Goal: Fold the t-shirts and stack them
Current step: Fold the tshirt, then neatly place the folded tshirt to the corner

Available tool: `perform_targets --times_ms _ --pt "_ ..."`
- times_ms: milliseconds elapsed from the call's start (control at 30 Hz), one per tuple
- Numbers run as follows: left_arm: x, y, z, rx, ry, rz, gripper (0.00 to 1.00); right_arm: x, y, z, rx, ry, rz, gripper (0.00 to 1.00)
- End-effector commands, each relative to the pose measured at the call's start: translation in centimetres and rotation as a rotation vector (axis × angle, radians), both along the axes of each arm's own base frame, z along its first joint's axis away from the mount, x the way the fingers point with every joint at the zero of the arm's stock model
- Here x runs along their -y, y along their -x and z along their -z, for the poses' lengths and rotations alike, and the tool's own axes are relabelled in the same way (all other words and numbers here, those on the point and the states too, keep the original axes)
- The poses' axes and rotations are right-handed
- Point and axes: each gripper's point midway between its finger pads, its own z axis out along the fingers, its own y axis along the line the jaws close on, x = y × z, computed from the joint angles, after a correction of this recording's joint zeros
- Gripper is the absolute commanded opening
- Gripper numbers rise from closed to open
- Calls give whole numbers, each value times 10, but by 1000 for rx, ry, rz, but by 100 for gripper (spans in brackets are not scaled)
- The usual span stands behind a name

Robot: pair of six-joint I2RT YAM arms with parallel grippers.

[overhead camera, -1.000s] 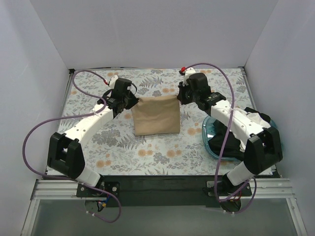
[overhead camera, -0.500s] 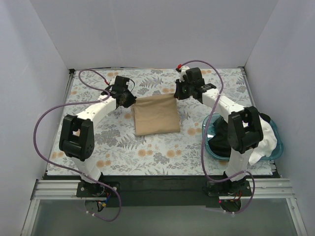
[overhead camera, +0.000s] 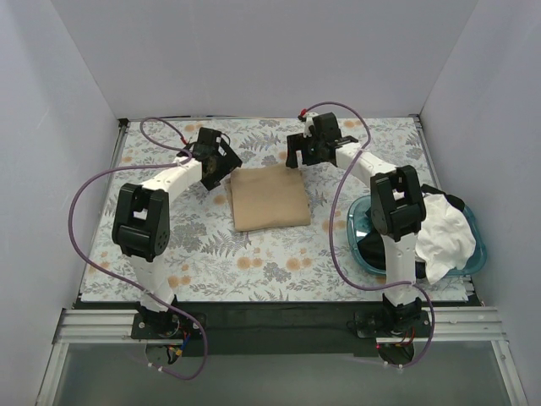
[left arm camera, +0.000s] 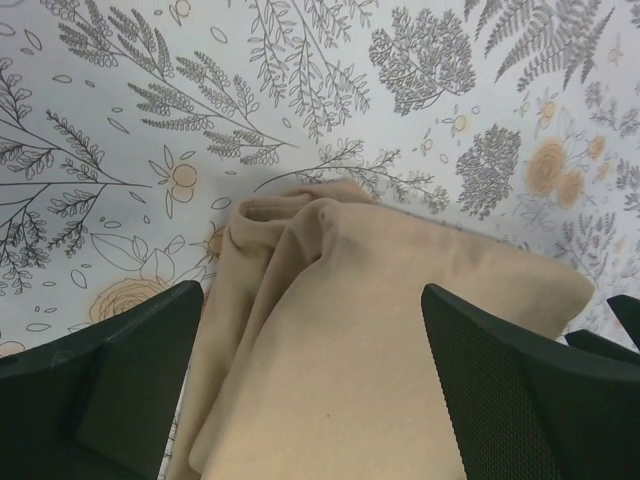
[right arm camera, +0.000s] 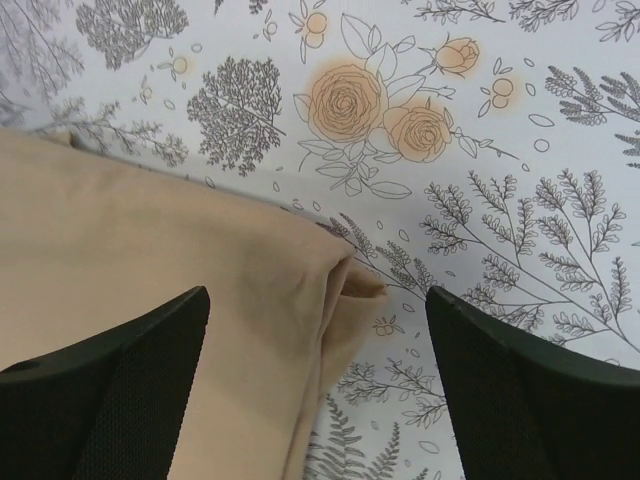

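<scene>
The tan t-shirt (overhead camera: pixel 269 199) lies folded into a rectangle on the floral table, in the middle of the top view. My left gripper (overhead camera: pixel 223 162) hovers over its far left corner, open; in the left wrist view the tan cloth (left arm camera: pixel 380 340) lies loose below the left gripper (left arm camera: pixel 312 296). My right gripper (overhead camera: pixel 297 156) is open over the far right corner. There the shirt's corner (right arm camera: pixel 160 260) rests on the table under the right gripper (right arm camera: pixel 318 296). A white t-shirt (overhead camera: pixel 444 237) and a black t-shirt (overhead camera: pixel 374 247) sit bunched in the teal basin (overhead camera: pixel 356 222).
The teal basin stands at the right edge of the table, beside the right arm's base. White walls close in the table on the left, the back and the right. Purple cables loop from both arms.
Both grippers went from shut on the tan t-shirt's far corners to open, letting the cloth go. The far edge dropped flat onto the table. Both arms moved down closer to the table.
</scene>
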Motion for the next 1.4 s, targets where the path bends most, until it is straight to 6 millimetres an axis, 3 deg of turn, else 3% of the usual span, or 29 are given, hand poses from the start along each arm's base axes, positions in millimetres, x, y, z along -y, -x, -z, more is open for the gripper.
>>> perform_targets --times_ms 0,33,67,133,167,233,300,333,467,600,733,833,867,933,1033,1133,1167,1267,1367 --pt "5 -13 -45 97 35 44 92 -8 -14 -60 101 -49 -41 98" --pt "5 -11 -59 121 43 49 92 -7 -11 -65 107 -47 -52 98" --pt "6 -8 -64 127 52 55 93 -7 -5 -85 133 -66 -60 98" --pt "8 5 -65 122 74 74 93 -2 13 -84 109 -69 -65 98" --pt "8 11 -78 148 87 79 93 2 24 -104 136 -85 -61 98" --pt "5 27 -69 123 88 85 94 12 50 -109 132 -102 -49 98" --pt "9 43 -77 132 123 107 94 17 69 -114 136 -126 -51 98" --pt "9 49 -78 136 127 108 94 24 88 -111 133 -135 -48 98" --pt "12 86 -62 108 150 135 95 34 134 -106 126 -202 -40 98" --pt "19 105 -53 103 161 199 95 46 167 -93 105 -225 -22 98" --pt "20 111 -27 60 135 230 96 50 193 -84 92 -267 -29 98" --pt "14 103 -13 41 85 220 93 51 206 -77 78 -282 -39 98" --pt "14 101 0 10 71 217 92 52 208 -75 77 -282 -38 98" --pt "13 90 4 16 45 211 84 55 213 -71 71 -281 -34 98" --pt "5 80 30 -35 -28 195 77 57 218 -70 78 -278 -40 98" --pt "3 69 44 -63 -64 184 61 59 221 -70 93 -273 -47 98" --pt "3 64 44 -61 -73 180 50 60 221 -69 94 -270 -42 98" --pt "9 58 53 -80 -65 208 30 60 227 -67 83 -282 -41 98" --pt "8 55 59 -88 -89 231 18 59 237 -61 58 -297 -57 98"
